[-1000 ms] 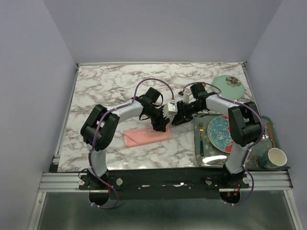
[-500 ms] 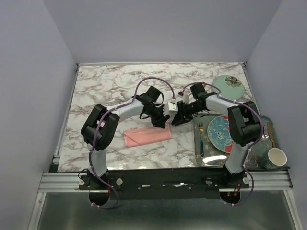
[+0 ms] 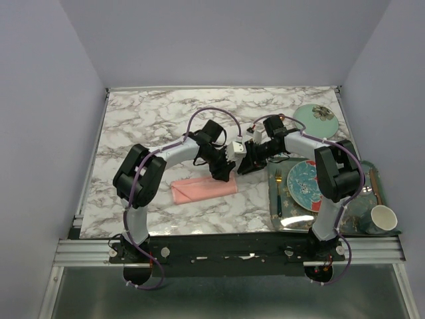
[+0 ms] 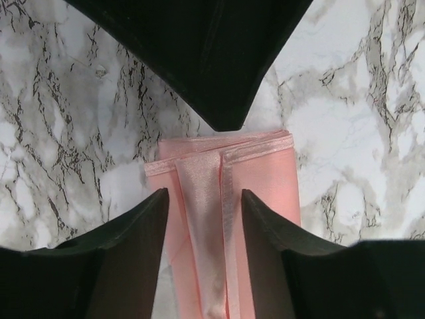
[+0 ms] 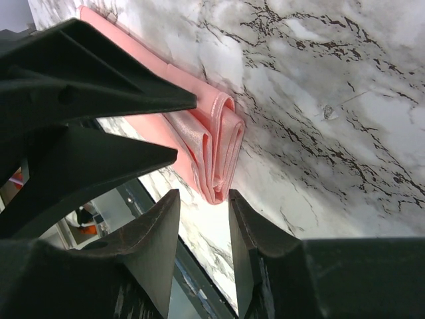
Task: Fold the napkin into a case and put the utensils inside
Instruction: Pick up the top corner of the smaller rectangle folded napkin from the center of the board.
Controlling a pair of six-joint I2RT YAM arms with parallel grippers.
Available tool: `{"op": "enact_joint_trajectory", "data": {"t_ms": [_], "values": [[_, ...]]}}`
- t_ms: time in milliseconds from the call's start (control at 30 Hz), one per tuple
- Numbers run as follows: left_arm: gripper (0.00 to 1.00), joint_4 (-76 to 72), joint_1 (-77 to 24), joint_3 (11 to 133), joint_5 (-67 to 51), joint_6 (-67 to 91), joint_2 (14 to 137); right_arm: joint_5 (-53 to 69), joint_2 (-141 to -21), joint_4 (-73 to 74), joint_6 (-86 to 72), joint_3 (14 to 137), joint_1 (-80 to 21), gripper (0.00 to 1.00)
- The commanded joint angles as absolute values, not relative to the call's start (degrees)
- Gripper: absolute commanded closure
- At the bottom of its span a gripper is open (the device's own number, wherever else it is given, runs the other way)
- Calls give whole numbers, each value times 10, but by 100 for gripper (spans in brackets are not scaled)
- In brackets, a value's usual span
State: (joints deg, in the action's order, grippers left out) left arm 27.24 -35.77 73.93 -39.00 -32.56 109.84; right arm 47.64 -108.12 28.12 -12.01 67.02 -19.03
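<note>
The napkin (image 3: 204,189) lies folded as a narrow pink case on the marble table. Its open end shows in the left wrist view (image 4: 259,179) and, in layers, in the right wrist view (image 5: 199,126). My left gripper (image 3: 222,171) is open just above that end, its jaws astride the folds (image 4: 203,199). My right gripper (image 3: 244,163) is open and empty, facing the left one, its tips close to the case's end (image 5: 202,196). A thin copper-coloured handle (image 3: 376,181), perhaps the spoon, lies at the tray's right side. The dark blue fork lies on the tray.
A tray (image 3: 273,222) at the right holds a patterned plate (image 3: 305,185), a gold-headed fork with a teal handle (image 3: 279,194) and a dark bowl. A white cup (image 3: 383,218) stands by it. A pale green plate (image 3: 317,119) sits at the back right.
The left gripper has closed a little. The right gripper and the napkin have hardly moved.
</note>
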Motion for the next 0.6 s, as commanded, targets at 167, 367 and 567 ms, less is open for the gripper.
{"op": "enact_joint_trajectory", "data": {"t_ms": [167, 367, 567], "values": [[57, 301, -374, 759, -380, -336, 1110, 484, -1098, 267, -123, 681, -187, 57], [65, 299, -374, 758, -373, -330, 1108, 486, -1100, 265, -124, 681, -187, 57], [54, 298, -375, 757, -361, -323, 1107, 488, -1099, 263, -124, 682, -188, 56]]}}
